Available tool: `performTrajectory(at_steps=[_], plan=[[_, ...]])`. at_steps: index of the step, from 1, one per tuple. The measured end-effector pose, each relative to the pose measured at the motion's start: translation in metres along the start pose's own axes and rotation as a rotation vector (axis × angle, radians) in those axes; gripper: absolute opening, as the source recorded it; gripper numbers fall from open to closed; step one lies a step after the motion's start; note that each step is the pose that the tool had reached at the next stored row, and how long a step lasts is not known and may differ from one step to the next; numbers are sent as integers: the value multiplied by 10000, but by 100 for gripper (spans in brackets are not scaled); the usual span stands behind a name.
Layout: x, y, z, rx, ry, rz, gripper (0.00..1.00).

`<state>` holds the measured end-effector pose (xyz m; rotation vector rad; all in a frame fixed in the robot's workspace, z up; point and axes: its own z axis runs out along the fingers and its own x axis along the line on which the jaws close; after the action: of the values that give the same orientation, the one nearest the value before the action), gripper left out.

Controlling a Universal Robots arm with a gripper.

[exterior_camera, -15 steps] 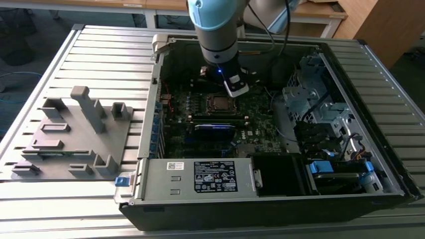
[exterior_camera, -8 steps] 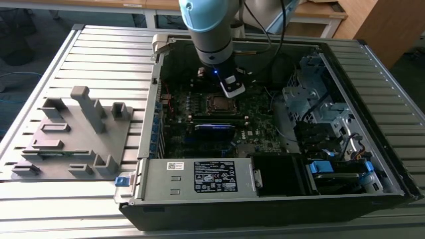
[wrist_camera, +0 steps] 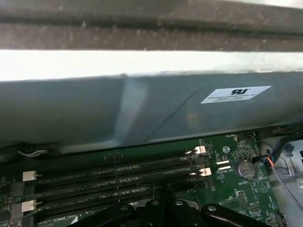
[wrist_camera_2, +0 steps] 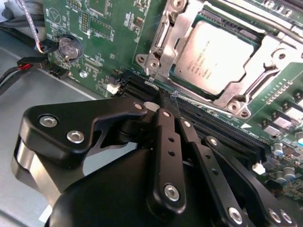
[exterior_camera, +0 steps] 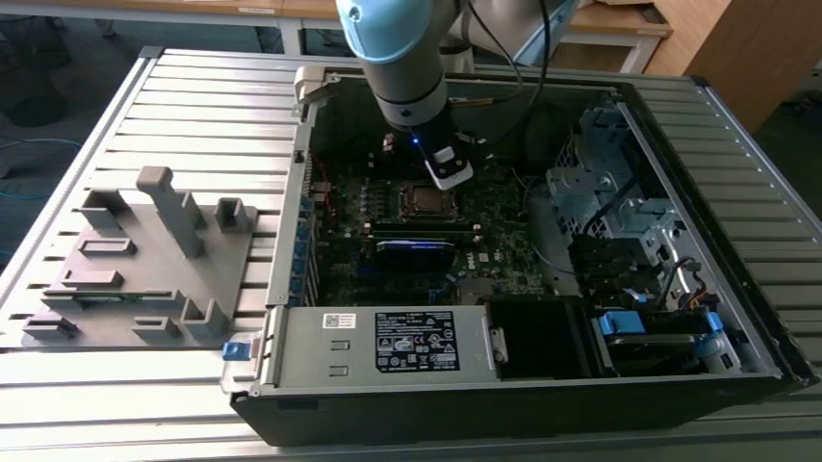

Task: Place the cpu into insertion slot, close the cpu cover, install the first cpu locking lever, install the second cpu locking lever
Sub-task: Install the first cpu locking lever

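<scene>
Gripper (wrist_camera_2: 166,101) fingers pressed together, empty, tip low by the memory slots (wrist_camera: 94,182) | cpu (wrist_camera_2: 215,52) sat in the insertion slot (exterior_camera: 423,199), cpu cover (wrist_camera_2: 176,33) down framing it | closed tip suited pushing, I reckoned.

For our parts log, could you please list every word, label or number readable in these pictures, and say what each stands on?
Nothing reads clearly enough to quote.
Large label on the power supply box: too small.
Print on the cpu face: blurred.
White sticker on the case wall: a logo and fine lines, too small.
White lettering beside the memory slots: too small.
</scene>
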<state>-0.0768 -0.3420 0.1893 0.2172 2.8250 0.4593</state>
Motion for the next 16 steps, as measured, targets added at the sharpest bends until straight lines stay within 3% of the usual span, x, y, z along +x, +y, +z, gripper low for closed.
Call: performTrajectory(at_steps=[5,11,16], plan=[[36,-7,1,5,-64,-25,10],[67,-18,11,171,-237,-130,10],[93,-25,19,240,-317,-179,10]])
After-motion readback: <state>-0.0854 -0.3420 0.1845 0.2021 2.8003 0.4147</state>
